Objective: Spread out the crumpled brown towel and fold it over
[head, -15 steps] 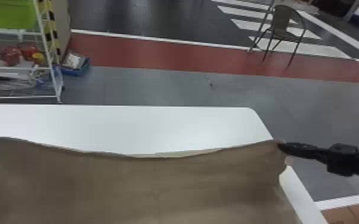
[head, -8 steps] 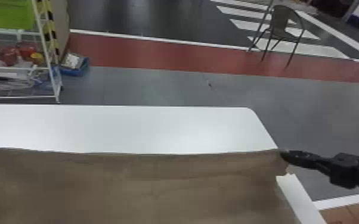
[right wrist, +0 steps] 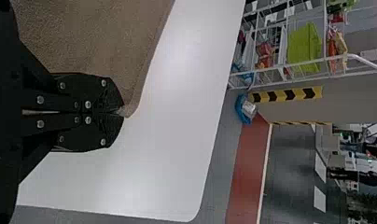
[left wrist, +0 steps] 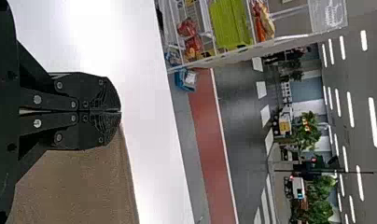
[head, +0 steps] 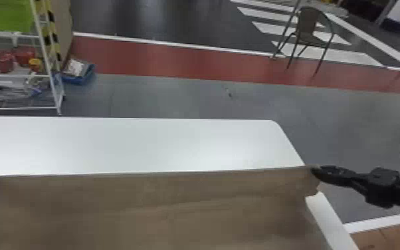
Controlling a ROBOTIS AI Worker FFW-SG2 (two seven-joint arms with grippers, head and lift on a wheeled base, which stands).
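Spreading looks in hand — the left gripper (left wrist: pixel 121 112) and right gripper (right wrist: pixel 123 112) pinch the towel's (head: pixel 156 212) far corners; next, lay it flat — then fold.

The plain brown towel (head: pixel 143 212) spreads wide across the bottom of the head view, from near the left edge to right of centre, its upper edge taut and almost straight, faintly creased below.
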